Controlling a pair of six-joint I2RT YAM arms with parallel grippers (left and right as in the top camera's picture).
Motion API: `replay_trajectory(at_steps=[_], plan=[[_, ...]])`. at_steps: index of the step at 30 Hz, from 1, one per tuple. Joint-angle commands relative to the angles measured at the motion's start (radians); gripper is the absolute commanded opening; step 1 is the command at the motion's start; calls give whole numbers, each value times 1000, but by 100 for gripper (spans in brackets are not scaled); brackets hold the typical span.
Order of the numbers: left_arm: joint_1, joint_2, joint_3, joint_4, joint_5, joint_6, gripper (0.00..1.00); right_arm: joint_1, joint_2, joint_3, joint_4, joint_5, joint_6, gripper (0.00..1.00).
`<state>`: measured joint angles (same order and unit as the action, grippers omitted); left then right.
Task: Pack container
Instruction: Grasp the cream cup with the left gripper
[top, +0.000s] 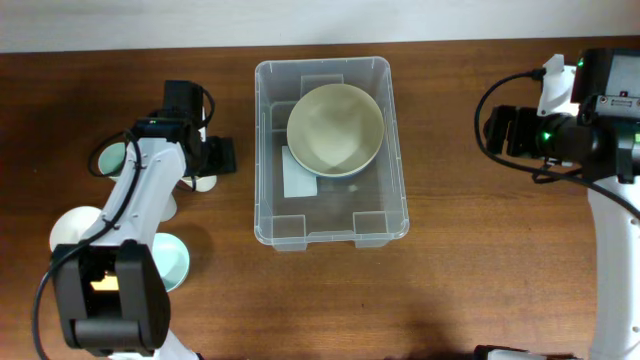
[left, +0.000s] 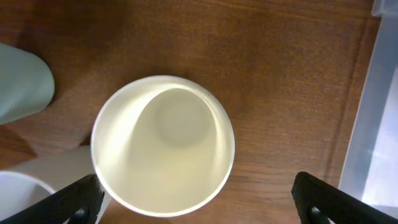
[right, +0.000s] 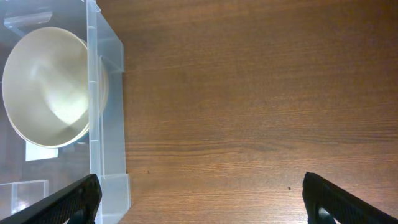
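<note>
Left wrist: our left gripper (left: 199, 202) hovers over a white cup (left: 163, 146), jaws apart for grasping, nine o'clock of the container (left: 374, 124); right gripper (right: 200, 202) idles, jaws apart

The wooden table (top: 480, 250) carries the container (top: 330, 215), a cream cup (left: 163, 146) and green bowl (top: 178, 262).

In the overhead view the left arm (top: 140, 200) covers part of a white cup (top: 204, 182), a pale green bowl (top: 178, 262) at lower left and a white round thing (top: 75, 228) that cannot be identified. Inside the container (top: 262, 150) the cream bowl (top: 334, 128) hides only a corner of the white label (top: 296, 180). In the left wrist view the container is only a blurred strip cut by the right edge of the frame.
</note>
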<state>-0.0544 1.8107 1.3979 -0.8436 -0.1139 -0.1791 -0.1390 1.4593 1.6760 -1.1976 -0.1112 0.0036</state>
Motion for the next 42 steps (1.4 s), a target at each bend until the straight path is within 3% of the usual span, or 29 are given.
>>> replay_trajectory(at_steps=[1, 14, 18, 22, 26, 32, 34, 42], plan=[[-5, 13, 17, 17, -14, 26, 99, -7, 8, -4, 0, -12, 8, 99], [-11, 129, 17, 68, 23, 54, 95, -7, 8, -4, -15, -11, 8, 99], [-11, 130, 19, 87, 23, 54, 74, -7, 8, -4, -23, -9, 8, 95], [-11, 130, 32, 88, 23, 54, 28, -7, 8, -4, -29, -9, 8, 94], [-11, 130, 58, 87, 23, 54, 1, -7, 8, -4, -29, -9, 8, 92], [-21, 126, 162, 2, 19, 54, 1, -13, 7, -4, -29, 30, 20, 82], [-46, 109, 253, -89, 19, 54, 0, -59, 7, -4, -29, 47, 93, 80], [-216, 23, 554, -358, 19, 54, 0, -219, 7, -4, -82, 29, 137, 78]])
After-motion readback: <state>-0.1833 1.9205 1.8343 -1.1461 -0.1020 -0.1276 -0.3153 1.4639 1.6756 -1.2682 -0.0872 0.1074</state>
